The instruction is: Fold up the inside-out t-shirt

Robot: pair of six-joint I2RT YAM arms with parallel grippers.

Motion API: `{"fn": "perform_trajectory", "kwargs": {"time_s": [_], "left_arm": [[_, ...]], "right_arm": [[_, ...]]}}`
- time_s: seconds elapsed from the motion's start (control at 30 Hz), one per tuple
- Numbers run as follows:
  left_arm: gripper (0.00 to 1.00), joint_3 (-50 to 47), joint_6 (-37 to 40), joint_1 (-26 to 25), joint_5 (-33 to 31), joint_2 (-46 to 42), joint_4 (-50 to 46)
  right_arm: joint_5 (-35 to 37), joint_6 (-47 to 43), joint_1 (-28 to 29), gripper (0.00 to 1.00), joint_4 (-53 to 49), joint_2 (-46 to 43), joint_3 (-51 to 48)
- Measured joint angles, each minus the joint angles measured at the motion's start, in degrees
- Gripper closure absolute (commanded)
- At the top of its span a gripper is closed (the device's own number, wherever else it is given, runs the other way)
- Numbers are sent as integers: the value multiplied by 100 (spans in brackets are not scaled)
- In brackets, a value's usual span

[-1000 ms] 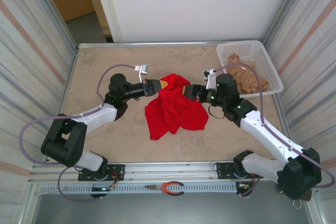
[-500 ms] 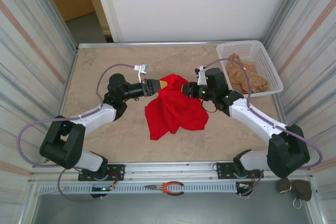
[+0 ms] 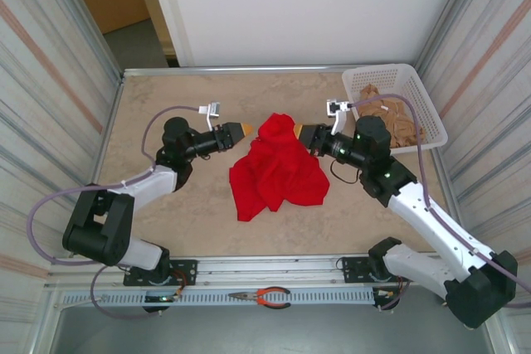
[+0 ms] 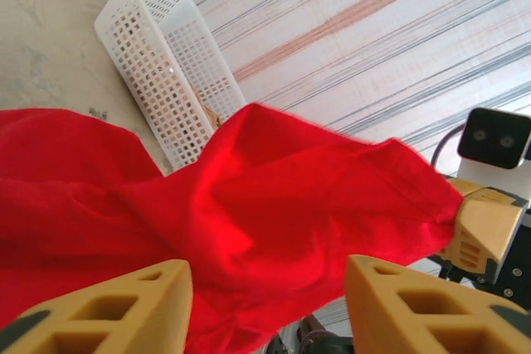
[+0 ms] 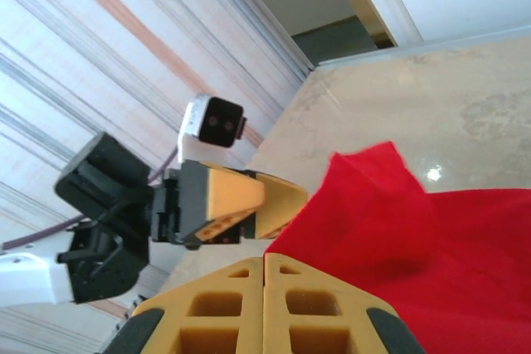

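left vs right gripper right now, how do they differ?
The left gripper has its jaws apart; the right gripper is shut. The left gripper holds nothing, just short of the t-shirt; the right gripper pinches its raised top corner. Shared: both orange-tipped, pointing inward at the shirt from opposite sides.

Robot lab cell (striped panel walls (image 3: 50,80) round a table (image 3: 191,97))
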Motion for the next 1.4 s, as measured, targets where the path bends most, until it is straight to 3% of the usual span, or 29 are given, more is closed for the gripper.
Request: {"fn": "perform_trajectory", "kwargs": {"time_s": [0.17,0.33,0.47,0.63,0.87,1.2,1.33,1.4], "left_arm": [[41,-68,466,-68,-323,-636,-933],[43,267,1381,-675,-1060,-1185,-2459],[46,887,2081,-1182,-1731,-1064,-3595],[50,1561,2664,-1469,-2302,-439,-4398],[53,2057,3045,-1606,-2522,323,-4885],[54,2623,3176,-1792,-2564,769,-4907],[63,2791,3195,-1799,-2608,1019,-4924],[73,2900,3239,-1799,-2649,1161,-4957]], "right_arm": [[0,2,0,100,-20,122,-439],[0,2,70,100,11,125,-494],[4,4,197,100,24,125,-503],[7,4,306,100,22,44,-533],[52,7,356,100,22,-81,-533],[129,7,426,100,2,-83,-531],[131,7,446,100,-33,-85,-531],[133,4,446,100,-66,-109,-531]]}}
